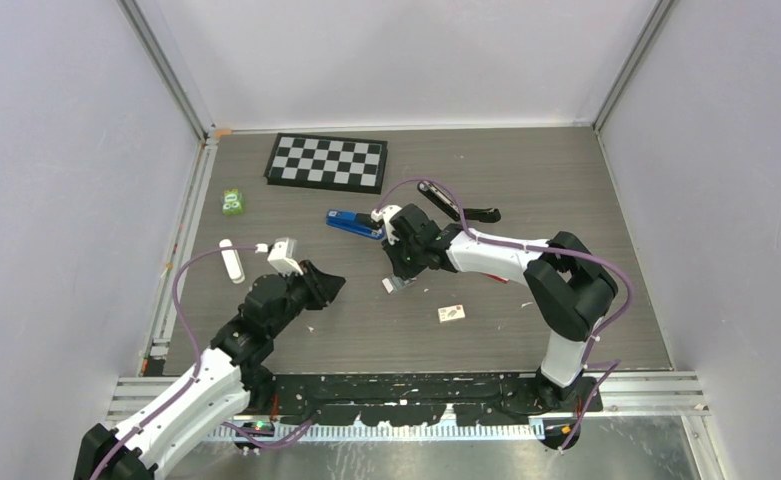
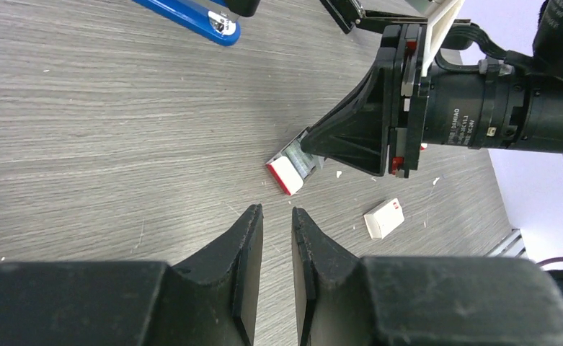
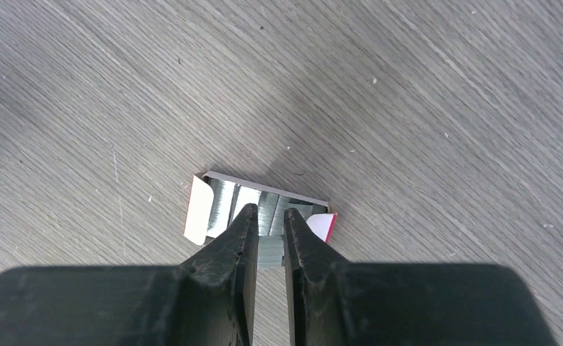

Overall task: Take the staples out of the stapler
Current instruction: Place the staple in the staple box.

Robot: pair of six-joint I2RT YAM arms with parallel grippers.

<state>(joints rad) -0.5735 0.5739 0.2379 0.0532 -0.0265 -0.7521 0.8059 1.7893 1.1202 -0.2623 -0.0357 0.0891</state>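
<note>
My right gripper [image 3: 265, 213] points down over an open red-and-white box [image 3: 200, 209] that holds several silvery ribbed strips. It is shut on one short strip of staples [image 3: 270, 252] held between its fingers just above the box. In the top view the right gripper [image 1: 396, 275] stands over the box [image 1: 390, 286] mid-table. A blue stapler [image 1: 354, 224] lies just behind it, and a black stapler [image 1: 456, 205] lies opened out further right. My left gripper [image 2: 276, 211] is empty, its jaws nearly together with a narrow gap, hovering left of the box [image 2: 287, 171].
A small whitish box [image 1: 452, 314] lies near the front right of the red-and-white box. A checkerboard [image 1: 327, 161] lies at the back. A green item [image 1: 232, 202] and a white oblong item [image 1: 231, 261] lie at the left. Small white scraps dot the table.
</note>
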